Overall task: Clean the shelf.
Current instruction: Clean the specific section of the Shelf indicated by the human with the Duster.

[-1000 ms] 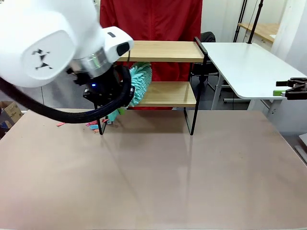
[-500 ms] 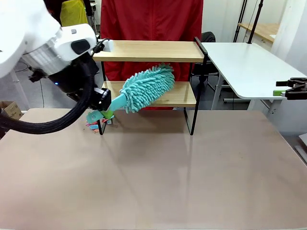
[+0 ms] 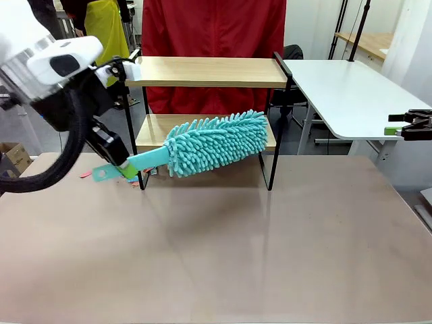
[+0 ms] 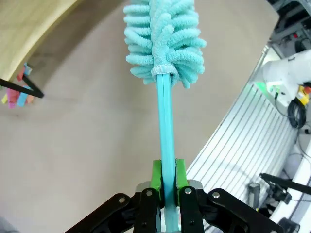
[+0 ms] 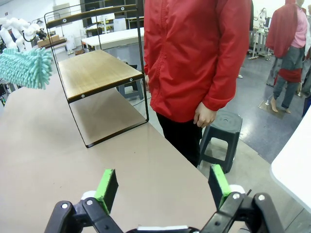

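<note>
The shelf (image 3: 209,71) stands at the table's far side, two light wooden boards in a thin black frame. My left gripper (image 3: 124,169) is shut on the flat teal handle of a fluffy teal duster (image 3: 216,143). The duster's head lies level in front of the lower board, pointing right. In the left wrist view, the green pads (image 4: 156,177) pinch the handle, and the duster (image 4: 164,39) hangs over the table beside the shelf (image 4: 29,24). My right gripper (image 3: 409,126) hovers at the far right, open and holding nothing. The right wrist view shows the right gripper (image 5: 163,187), the shelf (image 5: 97,73) and the duster (image 5: 26,65).
Small coloured paper scraps (image 3: 132,177) lie on the table by the shelf's left foot. A person in a red jacket (image 3: 214,27) stands behind the shelf. A white side table (image 3: 351,94) is at the right. A dark stool (image 5: 221,136) stands beside the person.
My left arm has swung away to the left. The duster came out from between the boards, dropped lower and now stretches rightward in front of the lower board. The right gripper stayed still.
</note>
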`<act>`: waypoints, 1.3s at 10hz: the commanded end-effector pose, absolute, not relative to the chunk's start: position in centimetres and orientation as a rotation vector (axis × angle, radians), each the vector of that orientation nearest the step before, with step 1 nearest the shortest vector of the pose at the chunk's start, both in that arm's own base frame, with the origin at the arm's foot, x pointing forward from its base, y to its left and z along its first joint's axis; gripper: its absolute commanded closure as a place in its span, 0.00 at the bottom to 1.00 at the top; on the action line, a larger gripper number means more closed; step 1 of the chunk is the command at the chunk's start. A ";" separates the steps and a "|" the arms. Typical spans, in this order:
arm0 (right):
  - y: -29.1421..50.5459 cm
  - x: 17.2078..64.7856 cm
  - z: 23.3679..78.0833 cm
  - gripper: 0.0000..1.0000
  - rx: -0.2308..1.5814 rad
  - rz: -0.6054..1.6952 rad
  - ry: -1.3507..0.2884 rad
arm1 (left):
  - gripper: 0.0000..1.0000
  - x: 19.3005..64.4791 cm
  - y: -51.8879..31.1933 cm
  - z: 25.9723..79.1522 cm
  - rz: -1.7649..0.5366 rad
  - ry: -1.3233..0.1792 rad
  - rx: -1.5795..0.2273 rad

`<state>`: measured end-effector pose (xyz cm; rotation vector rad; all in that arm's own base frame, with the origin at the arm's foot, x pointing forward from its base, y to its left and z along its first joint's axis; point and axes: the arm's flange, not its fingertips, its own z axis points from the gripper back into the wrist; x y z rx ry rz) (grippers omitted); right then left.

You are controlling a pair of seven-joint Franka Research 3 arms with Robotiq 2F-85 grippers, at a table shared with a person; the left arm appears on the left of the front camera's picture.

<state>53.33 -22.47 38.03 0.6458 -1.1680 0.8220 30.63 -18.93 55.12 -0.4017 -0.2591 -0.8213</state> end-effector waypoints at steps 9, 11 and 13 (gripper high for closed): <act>-22.2 53.2 38.3 0.00 0.647 0.824 -1.172 | 0.87 29.9 -13.7 65.5 -1.112 0.166 0.117; -22.2 53.2 38.3 0.00 0.647 0.824 -1.172 | 0.87 30.4 -13.0 64.3 -1.097 0.284 0.183; -22.2 53.2 38.3 0.00 0.647 0.824 -1.172 | 0.87 30.3 -11.9 62.8 -1.072 0.324 0.163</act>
